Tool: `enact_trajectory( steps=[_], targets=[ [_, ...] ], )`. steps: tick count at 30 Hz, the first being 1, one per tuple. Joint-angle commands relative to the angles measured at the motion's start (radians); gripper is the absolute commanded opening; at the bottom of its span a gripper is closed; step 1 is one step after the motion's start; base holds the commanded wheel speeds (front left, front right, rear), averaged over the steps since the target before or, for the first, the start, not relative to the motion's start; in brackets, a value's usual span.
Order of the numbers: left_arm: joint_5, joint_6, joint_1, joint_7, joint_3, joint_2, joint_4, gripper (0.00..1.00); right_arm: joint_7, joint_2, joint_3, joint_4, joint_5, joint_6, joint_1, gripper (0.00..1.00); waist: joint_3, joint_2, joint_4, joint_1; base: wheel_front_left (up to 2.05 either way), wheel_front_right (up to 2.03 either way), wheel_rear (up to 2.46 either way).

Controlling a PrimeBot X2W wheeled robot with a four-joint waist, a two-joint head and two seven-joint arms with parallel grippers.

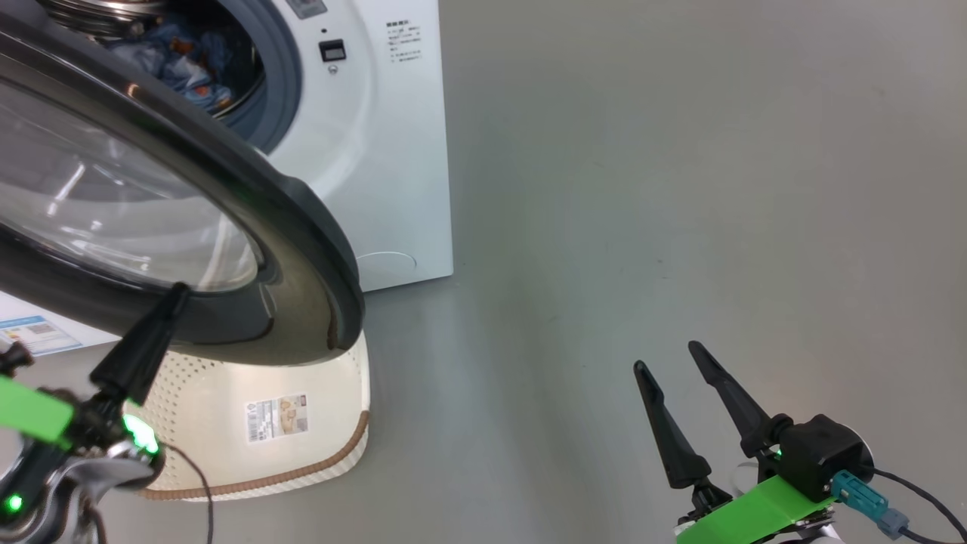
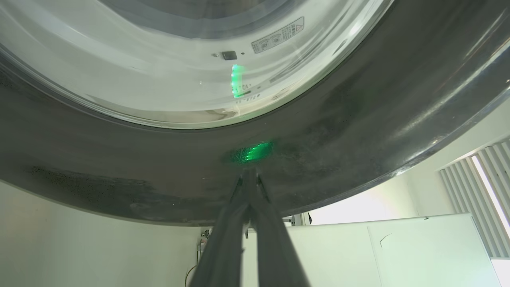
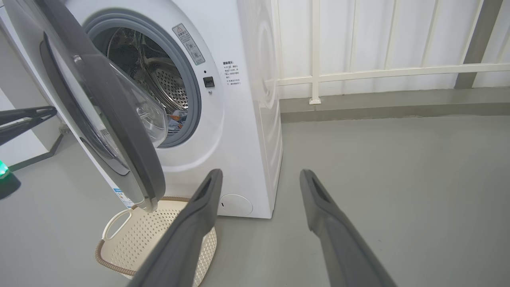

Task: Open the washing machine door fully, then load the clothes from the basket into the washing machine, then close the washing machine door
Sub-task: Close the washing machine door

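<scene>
We see the washing machine door (image 1: 302, 249), a large round panel with a glossy black rim and a bulging clear glass window, filling the upper left of the head view. It stands part-way between open and shut. Our left gripper (image 1: 175, 293), at lower left, has its two long dark fingers pressed together with nothing between them, and the tip touches the outer face of the black rim. Closed like this it works as a stiff poker, which we judge suits pushing the door toward the big white box-shaped washing machine (image 1: 393, 151).

The clothes (image 1: 185, 64), light blue printed fabric, lie inside the steel drum (image 3: 167, 83) at top left, so loading looks done. The small cream-white perforated basket (image 1: 325, 400) with its brown woven rim sits on the grey floor (image 1: 680, 189) under the door. It is upright, so its labelled inside bottom faces us, and it looks empty where the right wrist view shows its inside.

Our right gripper (image 1: 668, 359), at lower right, has its fingers spread wide and empty. It is well apart from everything, likely to keep clear of the door's swing.
</scene>
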Motion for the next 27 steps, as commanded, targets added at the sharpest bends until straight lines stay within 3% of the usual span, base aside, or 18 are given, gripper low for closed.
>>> enact_trajectory(
  steps=[1, 3, 4, 5, 6, 7, 16, 19, 23, 24, 27],
  targets=[
    [-0.018, -0.011, 0.014, -0.012, 0.061, 0.026, -0.058, 0.00, -0.009, 0.004, 0.016, -0.022, 0.003, 0.009, -0.026, 1.00, -0.006, 0.0000, 0.008, 0.0000, 0.00, 0.00, 0.00],
    [-0.012, -0.011, 0.051, -0.026, 0.078, 0.018, -0.099, 0.00, -0.009, 0.005, 0.010, -0.022, 0.001, 0.009, -0.020, 1.00, -0.011, 0.0000, 0.017, 0.0000, 0.00, 0.00, 0.00],
    [-0.007, -0.011, 0.068, -0.031, 0.082, 0.011, -0.122, 0.12, -0.009, 0.005, 0.005, -0.023, 0.000, 0.009, -0.017, 1.00, -0.012, 0.0000, 0.023, 0.0000, 0.00, 0.00, 0.00],
    [-0.001, -0.011, 0.085, -0.040, 0.088, 0.002, -0.144, 0.42, -0.009, 0.005, 0.001, -0.024, 0.000, 0.009, -0.013, 1.00, -0.015, 0.0000, 0.029, 0.0000, 0.00, 0.00, 0.00],
    [0.006, -0.011, 0.102, -0.049, 0.093, -0.006, -0.163, 0.96, -0.008, 0.006, -0.001, -0.024, 0.000, 0.009, -0.010, 1.00, -0.017, 0.0000, 0.032, 0.0000, 0.00, 0.00, 0.00],
    [0.013, -0.011, 0.117, -0.056, 0.096, -0.014, -0.182, 1.00, -0.006, 0.005, -0.001, -0.024, 0.000, 0.009, -0.008, 1.00, -0.018, 0.0000, 0.036, 0.0000, 0.00, 0.00, 0.00],
    [0.135, -0.012, 0.215, -0.213, 0.144, -0.101, -0.311, 1.00, 0.008, 0.003, -0.026, -0.036, -0.006, 0.009, 0.015, 1.00, -0.045, 0.0000, 0.063, 0.0000, 0.00, 0.00, 0.00],
    [0.263, -0.012, 0.248, -0.291, 0.132, -0.104, -0.367, 1.00, 0.011, 0.002, -0.037, -0.041, -0.008, 0.009, 0.025, 1.00, -0.057, 0.0000, 0.068, 0.0000, 0.00, 0.00, 0.00],
    [0.520, -0.012, 0.302, -0.426, 0.074, -0.086, -0.435, 1.00, 0.018, 0.002, -0.056, -0.050, -0.011, 0.009, 0.039, 1.00, -0.072, 0.0000, 0.075, 0.0000, 0.00, 0.00, 0.00],
    [0.520, -0.012, 0.302, -0.426, 0.074, -0.086, -0.435, 1.00, 0.018, 0.002, -0.056, -0.050, -0.011, 0.009, 0.039, 1.00, -0.072, 0.0000, 0.075, 0.0000, 0.00, 0.00, 0.00],
    [0.723, -0.007, 0.341, -0.525, 0.041, -0.070, -0.460, 1.00, 0.024, 0.001, -0.066, -0.056, -0.014, 0.009, 0.052, 1.00, -0.088, 0.0000, 0.080, 0.0000, 0.00, 0.00, 0.00]
  ],
)
